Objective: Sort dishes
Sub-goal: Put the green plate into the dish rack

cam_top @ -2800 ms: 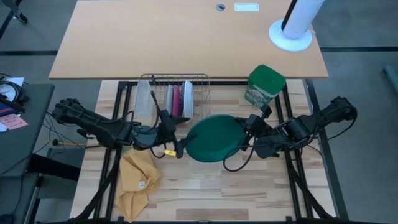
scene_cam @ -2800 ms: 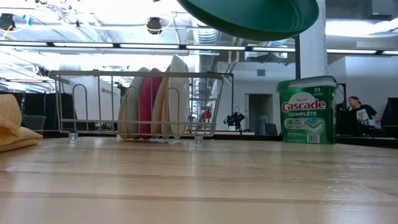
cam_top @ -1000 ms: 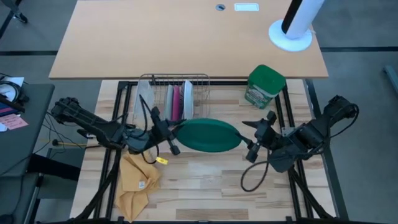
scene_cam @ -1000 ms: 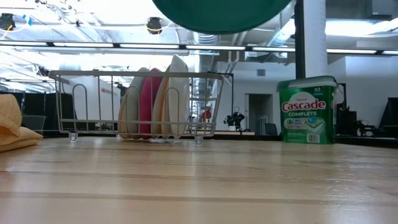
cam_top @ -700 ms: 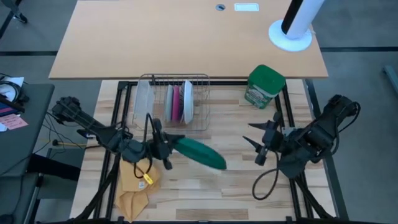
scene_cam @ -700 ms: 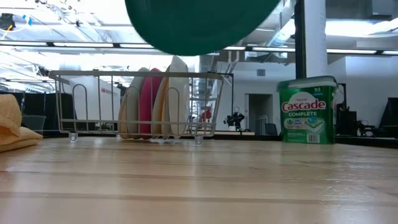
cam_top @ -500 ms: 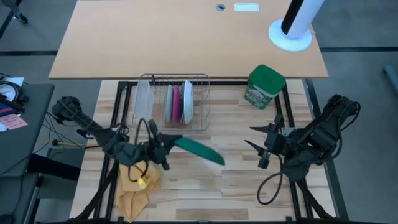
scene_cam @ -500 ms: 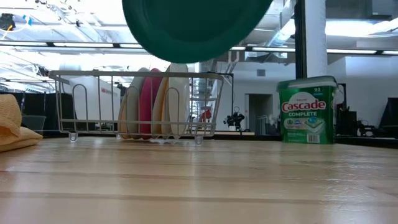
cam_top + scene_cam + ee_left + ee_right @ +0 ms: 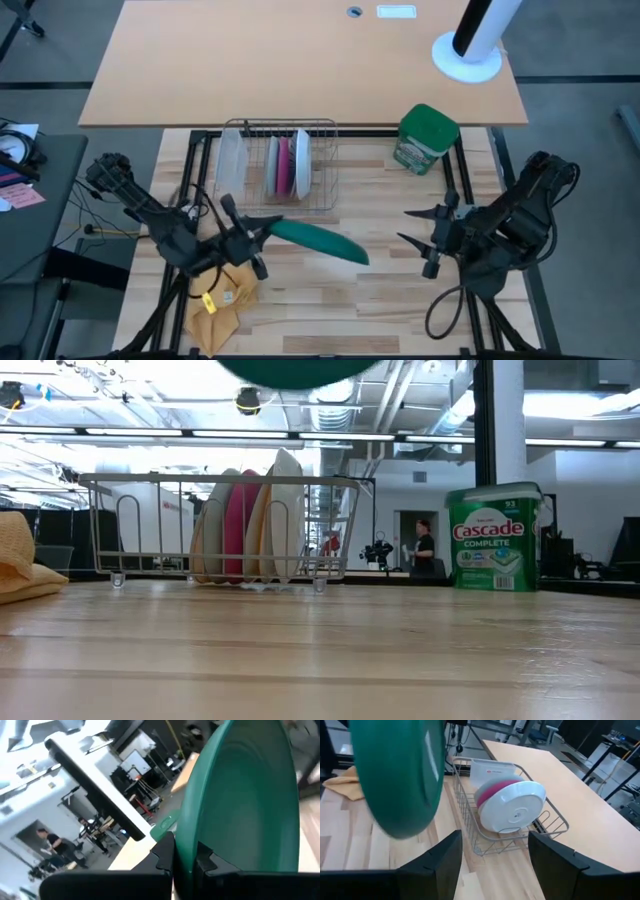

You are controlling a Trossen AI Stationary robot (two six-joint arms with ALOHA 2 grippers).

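Note:
A large dark green plate (image 9: pixel 318 240) hangs in the air over the table's middle, tipped steeply toward its edge. My left gripper (image 9: pixel 258 232) is shut on it. The low view shows only the plate's lower edge (image 9: pixel 295 370) at the top. Several small dishes (image 9: pixel 288 163) stand on edge in a wire rack (image 9: pixel 322 165); the right wrist view shows a white one and a pink one (image 9: pixel 510 810). My right gripper (image 9: pixel 425 242) is open with nothing between its fingers, to the right of the plate and apart from it. My left gripper pinches the green plate's rim (image 9: pixel 184 851) between its two fingers (image 9: pixel 164 854), one on each face, at the plate's left end. The fingers come in level from the table's left. The plate is lifted clear of the table and stands steeply tilted, reaching out beyond the fingers.
A green canister (image 9: pixel 427 138) stands at the far right. A frosted container (image 9: pixel 231 160) leans in the rack's left end. A yellow cloth (image 9: pixel 222 295) lies at the near left. Bare wood lies under and in front of the plate.
My left gripper has drawn back toward the table's near left and rolled, now shut on the plate. The plate has turned from lying flat to steeply tilted and has risen in the low view. My right gripper has drawn away toward the table's right edge, open.

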